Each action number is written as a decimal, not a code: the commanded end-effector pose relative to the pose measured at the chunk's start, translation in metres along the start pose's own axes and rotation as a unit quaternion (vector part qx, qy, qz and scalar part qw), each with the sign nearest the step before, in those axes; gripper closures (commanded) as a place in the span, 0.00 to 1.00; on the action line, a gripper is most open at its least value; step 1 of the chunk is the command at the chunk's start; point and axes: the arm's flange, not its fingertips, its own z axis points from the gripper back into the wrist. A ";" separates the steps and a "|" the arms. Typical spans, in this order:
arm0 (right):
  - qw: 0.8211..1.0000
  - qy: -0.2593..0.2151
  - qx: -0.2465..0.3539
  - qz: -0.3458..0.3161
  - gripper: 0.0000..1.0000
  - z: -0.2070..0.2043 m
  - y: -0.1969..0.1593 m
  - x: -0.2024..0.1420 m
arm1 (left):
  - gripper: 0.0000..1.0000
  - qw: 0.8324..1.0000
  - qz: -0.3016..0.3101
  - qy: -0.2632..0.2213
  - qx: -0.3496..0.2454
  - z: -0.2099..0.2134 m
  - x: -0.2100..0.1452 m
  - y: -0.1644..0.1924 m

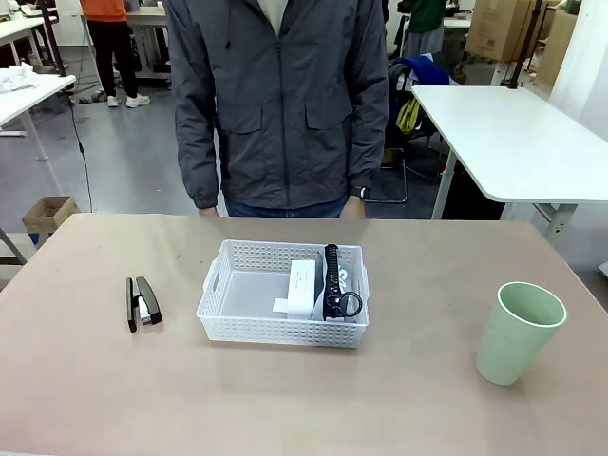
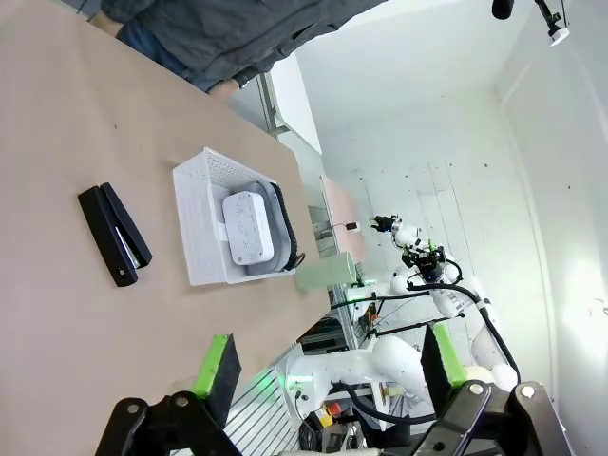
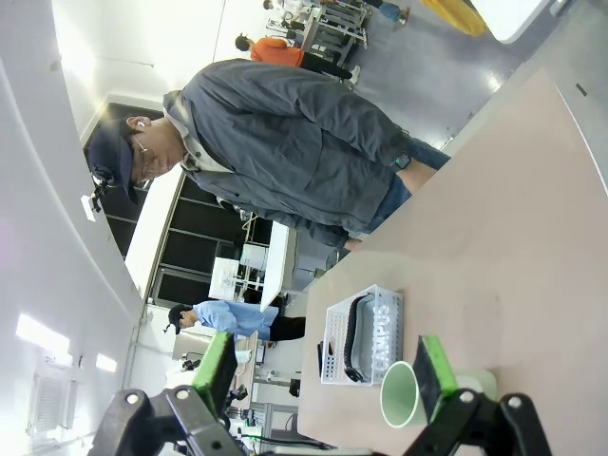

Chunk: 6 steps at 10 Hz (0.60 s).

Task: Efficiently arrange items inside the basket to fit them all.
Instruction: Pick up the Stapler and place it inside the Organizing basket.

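My jaws stood apart on both arms with nothing between the pads: the left gripper (image 2: 331,370) and the right gripper (image 3: 326,372) both hung clear above the table (image 1: 380,408), touching none of the items. Nearest my right jaws stood the cup (image 1: 518,332), upright on the table's right side, well apart from the basket (image 1: 275,328). On my left side the stapler (image 1: 142,302) lay flat on the table, closed, near the basket's left end but not touching it. The basket sat in the middle of the table, its long side towards me. Inside it, in the right half, the pouch (image 1: 352,278) stood on edge with the box (image 1: 302,285) on edge at its left; the strap (image 1: 331,266) ran along the pouch's right edge and ended in the ring (image 1: 350,304) by the near wall. The basket's left half was bare. A person (image 1: 280,104) stood at the far edge, behind the basket.
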 end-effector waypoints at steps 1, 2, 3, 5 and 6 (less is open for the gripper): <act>1.000 -0.007 0.014 0.012 0.00 -0.001 0.000 0.002 | 0.00 1.000 -0.002 -0.013 -0.003 -0.002 0.000 -0.002; 1.000 -0.007 0.014 0.012 0.00 -0.001 0.000 0.002 | 0.00 1.000 0.000 0.000 0.000 0.000 0.000 0.000; 1.000 -0.007 0.014 0.012 0.00 -0.001 0.000 0.002 | 0.00 0.991 0.111 0.032 0.072 -0.026 0.006 -0.011; 1.000 -0.007 0.014 0.012 0.00 -0.001 0.000 0.002 | 0.00 0.948 0.175 0.111 0.242 -0.096 0.009 -0.033; 1.000 -0.007 0.014 0.012 0.00 -0.001 0.000 0.002 | 0.00 0.924 0.181 0.123 0.312 -0.133 0.012 -0.035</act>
